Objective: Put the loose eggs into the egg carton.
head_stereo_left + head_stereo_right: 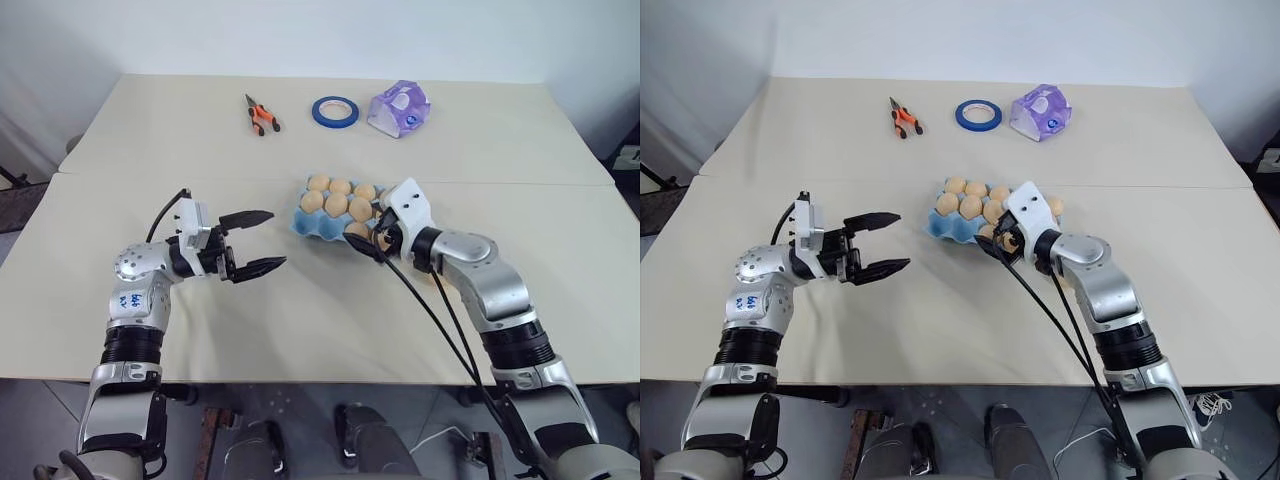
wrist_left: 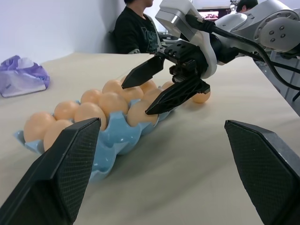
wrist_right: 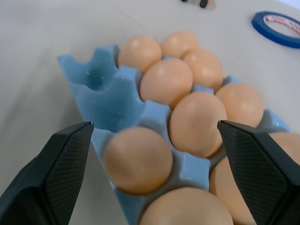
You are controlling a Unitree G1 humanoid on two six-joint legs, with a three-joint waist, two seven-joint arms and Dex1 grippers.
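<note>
Right tool (image 2: pixel 157 89) reaching forward and leftward over near end of egg carton (image 1: pixel 305 222) at desk (image 1: pixel 300 300) centre, fingers spread above seated eggs (image 3: pixel 187 98), nothing pinched, one loose egg (image 2: pixel 202 97) on desk beside carton, left tool (image 1: pixel 255 241) level, fingers spread, empty, pointing toward carton

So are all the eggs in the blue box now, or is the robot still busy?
Nearly done. The egg carton holds many eggs, though two cups at one corner look empty. The right tool hangs open over the carton, gripping nothing. The left tool is open and empty over the table. One loose egg lies on the table behind the right tool, so that one is left.
</note>
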